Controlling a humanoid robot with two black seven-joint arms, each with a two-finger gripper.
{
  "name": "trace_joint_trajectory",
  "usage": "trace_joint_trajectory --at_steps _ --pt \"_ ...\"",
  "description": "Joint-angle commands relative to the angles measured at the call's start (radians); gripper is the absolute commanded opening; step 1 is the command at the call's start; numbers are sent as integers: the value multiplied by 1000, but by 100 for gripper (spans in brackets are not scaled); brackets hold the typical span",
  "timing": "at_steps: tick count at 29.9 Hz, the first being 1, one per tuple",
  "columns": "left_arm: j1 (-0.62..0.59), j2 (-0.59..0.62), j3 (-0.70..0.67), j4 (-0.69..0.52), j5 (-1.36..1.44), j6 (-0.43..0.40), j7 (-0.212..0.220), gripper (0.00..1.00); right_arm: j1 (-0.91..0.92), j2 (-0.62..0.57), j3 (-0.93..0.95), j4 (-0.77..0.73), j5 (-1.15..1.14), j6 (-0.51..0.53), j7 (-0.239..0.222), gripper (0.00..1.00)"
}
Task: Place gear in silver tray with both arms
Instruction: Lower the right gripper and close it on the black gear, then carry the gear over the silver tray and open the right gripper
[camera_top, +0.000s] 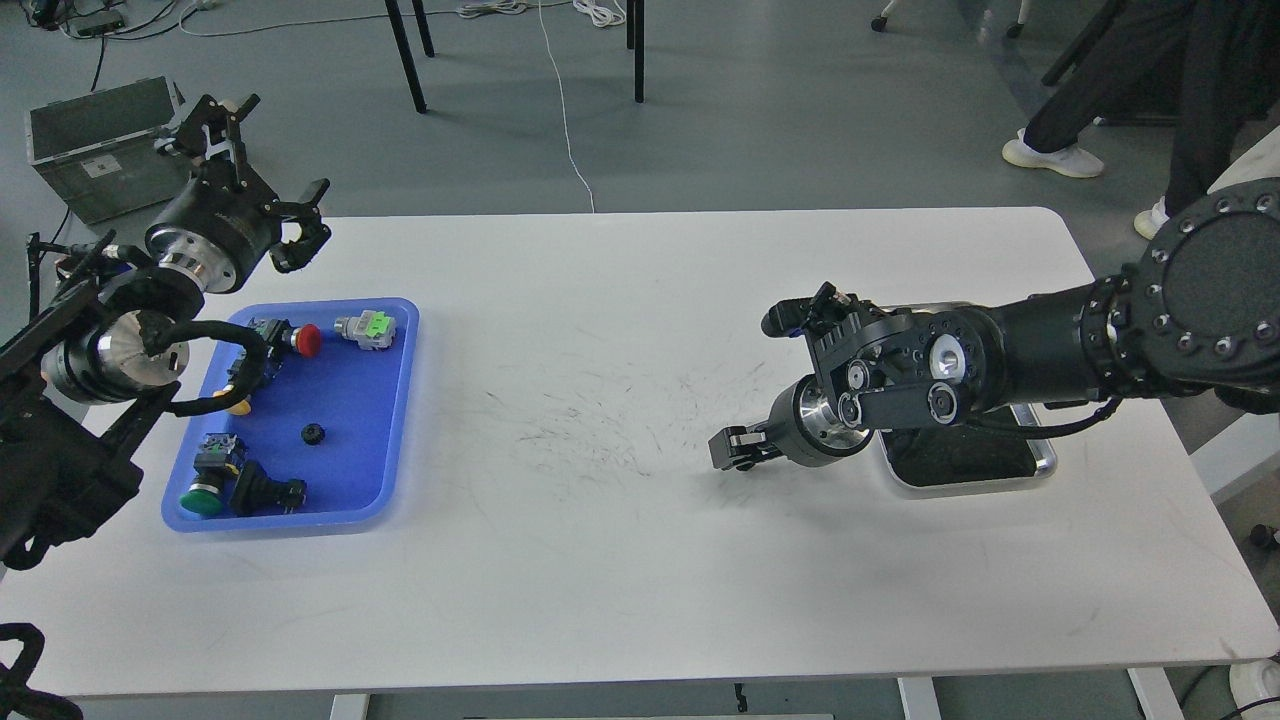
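Observation:
The gear (313, 434) is a small black toothed piece lying in the middle of the blue tray (395, 400) at the left. The silver tray (1043, 466) sits at the right of the table, largely hidden under my right arm; only its near rim and dark floor show. My left gripper (262, 168) is open and empty, raised beyond the blue tray's far left corner. My right gripper (762, 384) is open and empty, held just left of the silver tray, fingers pointing mostly down over bare table.
The blue tray also holds several push-button parts: a red one (308, 340), a green-and-grey one (367, 328), a green one (203, 497) and a black one (262, 491). A grey crate (95, 145) stands on the floor beyond the table's left corner. A person's legs (1100, 110) are at the far right.

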Motion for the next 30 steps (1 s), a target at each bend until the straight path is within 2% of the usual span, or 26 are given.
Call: trace_joint_trajectory --at_steps 1,4,8,11,13,15,18,30 --pt "4 -2 0 0 0 0 0 98 -7 0 0 -2 0 -2 0 77" --pt "4 -2 0 0 0 0 0 98 -11 0 0 -5 0 -8 0 75" --pt "4 -3 0 0 0 0 0 98 -11 0 0 -5 0 -5 3 60" --pt "4 -5 0 0 2 0 0 98 -7 0 0 -7 0 1 3 40" --pt "4 -5 0 0 0 0 0 98 -2 0 0 -7 0 3 3 33" --pt "4 -5 0 0 0 2 0 98 -2 0 0 -7 -2 3 4 17" --pt "4 -6 0 0 2 2 0 98 -2 0 0 -7 -2 6 8 3" --pt "4 -5 0 3 0 2 0 98 37 0 26 -28 0 16 11 2"
